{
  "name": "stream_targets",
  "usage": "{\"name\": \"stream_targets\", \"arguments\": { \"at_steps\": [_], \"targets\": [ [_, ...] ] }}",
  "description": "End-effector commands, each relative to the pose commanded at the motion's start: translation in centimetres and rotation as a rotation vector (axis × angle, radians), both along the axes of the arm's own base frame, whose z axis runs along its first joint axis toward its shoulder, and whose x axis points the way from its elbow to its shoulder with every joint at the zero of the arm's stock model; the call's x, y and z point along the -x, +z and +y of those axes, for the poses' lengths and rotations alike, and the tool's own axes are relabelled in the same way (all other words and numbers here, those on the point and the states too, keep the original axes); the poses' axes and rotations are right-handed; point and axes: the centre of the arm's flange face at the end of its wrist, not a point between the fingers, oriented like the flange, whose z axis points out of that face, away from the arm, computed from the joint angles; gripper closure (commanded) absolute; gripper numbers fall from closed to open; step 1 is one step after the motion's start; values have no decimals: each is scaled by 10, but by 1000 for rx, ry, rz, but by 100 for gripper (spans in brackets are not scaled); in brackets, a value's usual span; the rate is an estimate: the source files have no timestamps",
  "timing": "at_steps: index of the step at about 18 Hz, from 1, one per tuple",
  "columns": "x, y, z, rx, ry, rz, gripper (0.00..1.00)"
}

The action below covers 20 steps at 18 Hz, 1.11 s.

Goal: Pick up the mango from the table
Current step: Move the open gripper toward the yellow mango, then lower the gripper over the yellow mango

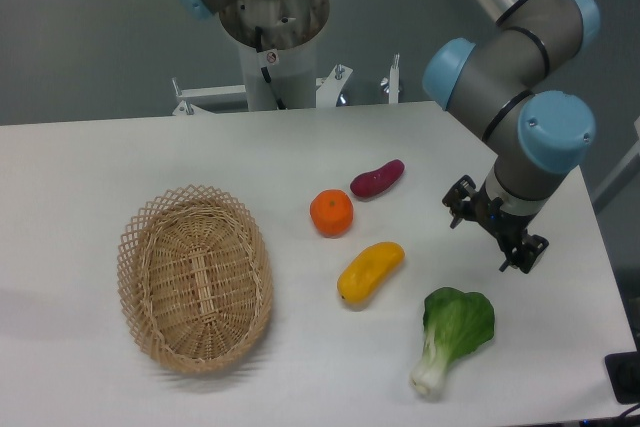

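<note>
Right now your tool (487, 235) hangs over the right part of the large white bench (90, 162), carried by the grey arm with pale blue joint caps (512, 87). Its two dark fingers (523, 252) stand apart with nothing between them, so you can take it as spread and empty. It touches none of the produce.

You will find the elongated yellow mango shading to orange (370, 271) lying on the bench to the left of the tool, clearly apart from it, tilted so that its upper end points up and to the right. Just above the mango, not touching it, sits the round orange fruit (331, 213). Up and to the right of that one lies the purple sweet potato (377, 178) (also slanted, near the orange fruit but with a gap).

Below the tool and to the right of the mango you see the leafy green bok choy with a pale stalk (452, 337), its stalk end toward the front edge of the bench. Well to the left of all the produce rests the oval woven wicker basket (195, 277), with nothing inside it that you can see.
</note>
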Motion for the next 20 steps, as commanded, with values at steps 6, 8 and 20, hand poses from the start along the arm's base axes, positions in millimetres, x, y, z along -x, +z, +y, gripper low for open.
{"name": "stream_targets", "arguments": {
  "at_steps": [6,8,20],
  "targets": [
    [-20,-6,10,10,72,-18,0],
    [-26,-7,17,11,95,-21,0],
    [-80,-30,62,12,166,-60,0]
  ]
}}
